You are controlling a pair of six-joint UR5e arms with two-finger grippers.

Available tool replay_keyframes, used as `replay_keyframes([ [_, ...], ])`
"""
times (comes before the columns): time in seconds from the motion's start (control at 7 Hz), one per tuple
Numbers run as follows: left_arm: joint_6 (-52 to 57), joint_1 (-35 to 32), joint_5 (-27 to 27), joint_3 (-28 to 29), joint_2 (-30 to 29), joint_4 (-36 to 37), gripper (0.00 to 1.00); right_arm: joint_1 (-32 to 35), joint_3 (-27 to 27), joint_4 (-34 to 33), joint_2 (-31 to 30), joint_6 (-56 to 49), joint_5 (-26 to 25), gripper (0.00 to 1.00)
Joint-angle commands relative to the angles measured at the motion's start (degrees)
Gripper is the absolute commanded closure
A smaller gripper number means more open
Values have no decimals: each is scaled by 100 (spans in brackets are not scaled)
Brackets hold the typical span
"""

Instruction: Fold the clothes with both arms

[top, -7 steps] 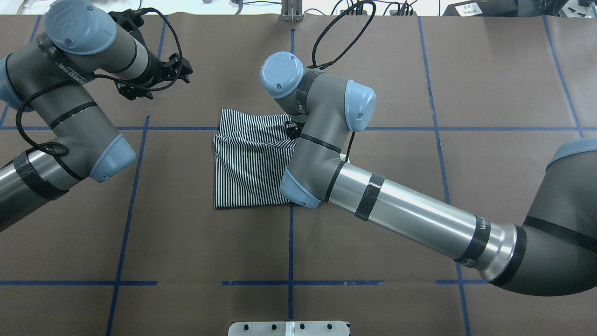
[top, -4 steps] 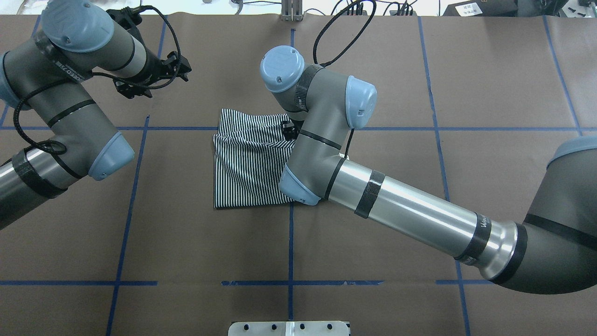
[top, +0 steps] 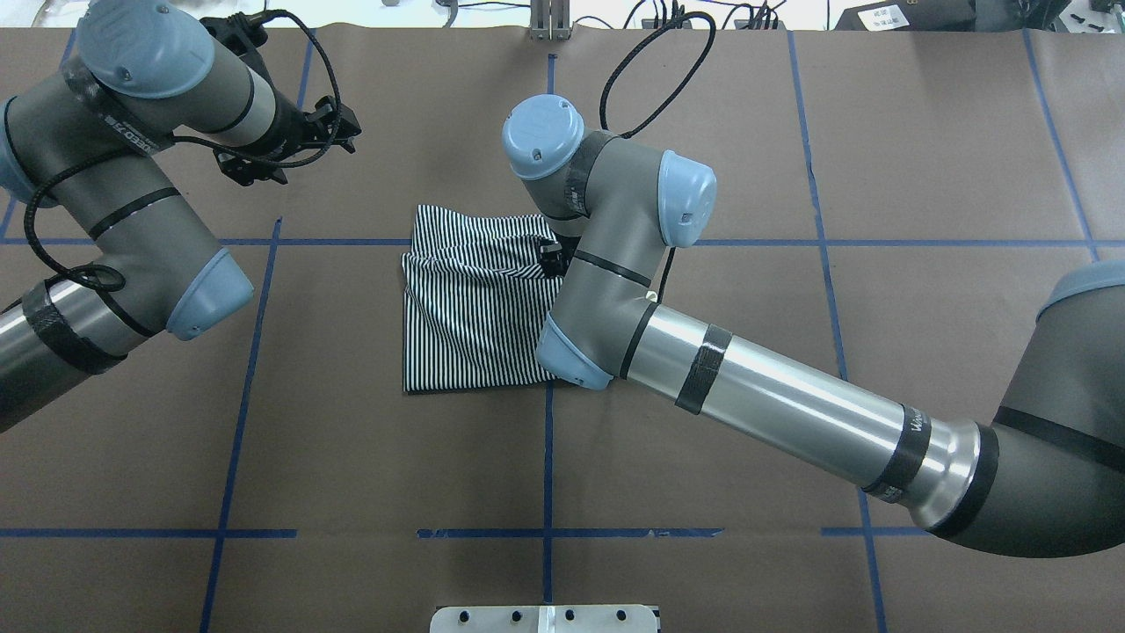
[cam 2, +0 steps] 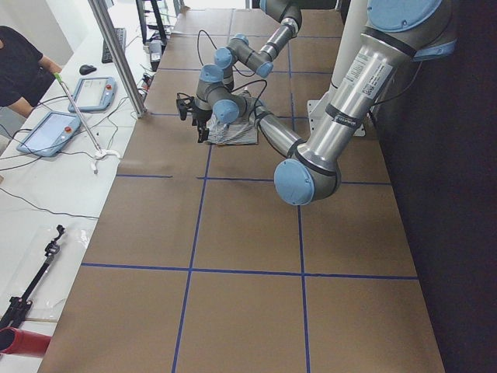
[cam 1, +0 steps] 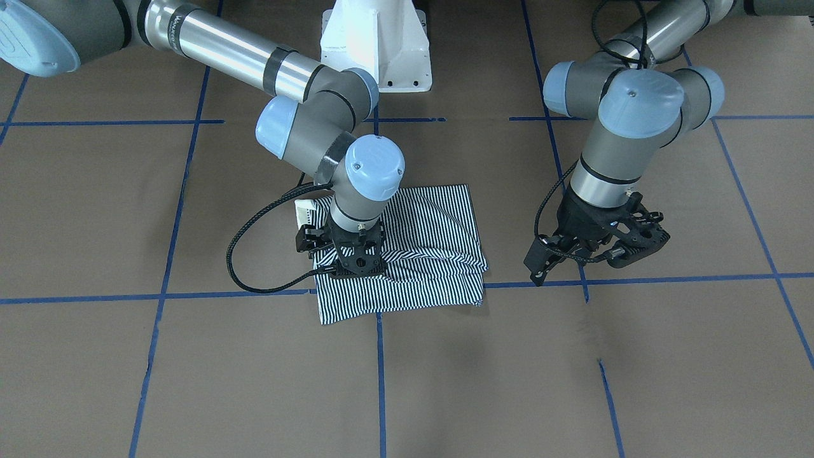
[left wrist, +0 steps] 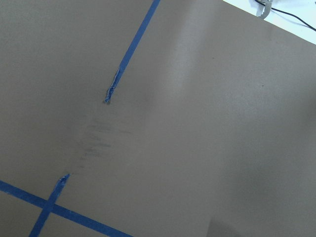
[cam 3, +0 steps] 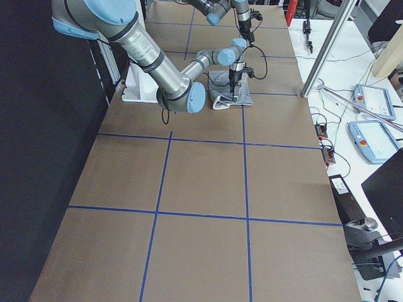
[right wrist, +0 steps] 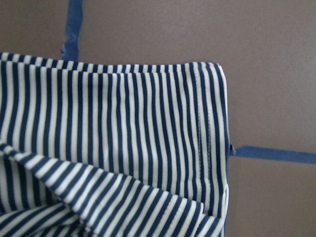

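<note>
The clothes are one navy-and-white striped shirt, folded into a rough rectangle at mid-table, with a raised crease across it. A bit of white collar pokes out by the right arm. My right gripper points straight down at the shirt's far corner on the robot's right. Its fingers are hidden by its own body, so I cannot tell their state. The right wrist view shows only a hemmed shirt corner from close above. My left gripper hangs open and holds nothing, well off to the shirt's left.
Brown paper with blue tape lines covers the table. The white pedestal base stands behind the shirt. A metal post, tablets and a person's arm are beyond the far edge.
The right arm's wrist has shifted slightly right and toward the robot over the shirt. The shirt's outline is unchanged. The left arm moved a little, then held still.
</note>
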Motion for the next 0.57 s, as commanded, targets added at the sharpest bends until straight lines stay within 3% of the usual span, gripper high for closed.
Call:
replay_keyframes([
  [0.0, -19, 4, -1, -9, -7, 0, 0, 218, -61, 34, -10, -181, -454, 0],
  [0.43, -19, 4, -1, -167, -7, 9, 0, 1052, -167, 130, -107, -1041, -457, 0],
])
